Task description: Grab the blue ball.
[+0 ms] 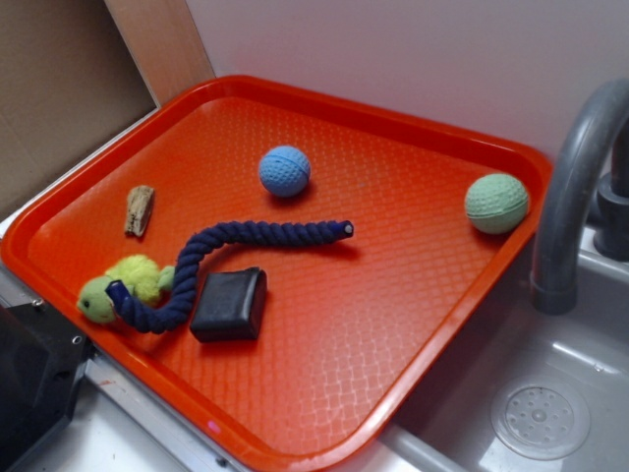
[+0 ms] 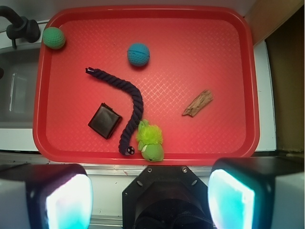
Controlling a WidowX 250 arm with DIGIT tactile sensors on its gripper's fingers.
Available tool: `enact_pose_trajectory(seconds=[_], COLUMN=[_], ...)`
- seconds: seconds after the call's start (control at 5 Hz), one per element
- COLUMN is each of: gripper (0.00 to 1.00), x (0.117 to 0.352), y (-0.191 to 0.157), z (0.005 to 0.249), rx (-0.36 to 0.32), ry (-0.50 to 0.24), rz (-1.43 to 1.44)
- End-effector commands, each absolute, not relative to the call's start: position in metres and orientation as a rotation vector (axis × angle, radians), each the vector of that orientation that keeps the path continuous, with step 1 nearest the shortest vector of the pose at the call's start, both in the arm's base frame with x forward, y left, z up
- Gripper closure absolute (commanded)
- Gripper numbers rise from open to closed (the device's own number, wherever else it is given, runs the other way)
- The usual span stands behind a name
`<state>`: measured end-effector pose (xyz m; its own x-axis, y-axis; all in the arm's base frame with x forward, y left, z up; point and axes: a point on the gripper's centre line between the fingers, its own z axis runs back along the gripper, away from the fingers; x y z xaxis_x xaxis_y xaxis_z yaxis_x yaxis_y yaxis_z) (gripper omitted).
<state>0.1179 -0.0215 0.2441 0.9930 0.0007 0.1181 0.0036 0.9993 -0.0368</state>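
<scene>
wrist view puts our gripper (image 2: 150, 191) at the bottom edge, its two pale fingers (image 2: 64, 198) spread wide apart with nothing between them, hanging off the near rim of the red tray (image 2: 238, 71). we see the blue ball (image 2: 138, 54) well apart from the pincer, across the tray toward its far side, resting alone on the textured floor. between ball and pincer lie the dark navy rope (image 2: 129, 102), a black square block (image 2: 105, 120) beside it, and a yellow-green plush toy (image 2: 150, 141) touching the rope's near end. a bit of wood (image 2: 198, 103) sits to the right, and the green ball (image 2: 54, 37) occupies the far left corner.

the tray sits on a pale counter beside a grey sink (image 1: 550, 393), against a white wall.

exterior view shows us the curved grey faucet (image 1: 570, 187) and the sink's drain (image 1: 540, 420), which the wrist view barely catches; we cannot make out the fingers there, only a dark shape at the lower left corner.
</scene>
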Motion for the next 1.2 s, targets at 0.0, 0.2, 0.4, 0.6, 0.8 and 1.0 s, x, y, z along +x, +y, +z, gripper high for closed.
enact_pose_trajectory(seconds=[0.0, 0.2, 0.4, 0.6, 0.8, 1.0], gripper=[0.00, 0.00, 0.00, 0.00, 0.00, 0.00], x=[0.118, 0.161, 0.202, 0.236, 0.252, 0.272], y=[-0.022, -0.022, -0.030, -0.045, -0.049, -0.066], z=[0.244, 0.209, 0.191, 0.153, 0.134, 0.090], rx=[-0.037, -0.067, -0.088, -0.088, -0.022, -0.013], ry=[-0.118, -0.154, -0.242, -0.256, -0.331, -0.292], rz=[-0.001, 0.129, 0.140, 0.178, 0.223, 0.110])
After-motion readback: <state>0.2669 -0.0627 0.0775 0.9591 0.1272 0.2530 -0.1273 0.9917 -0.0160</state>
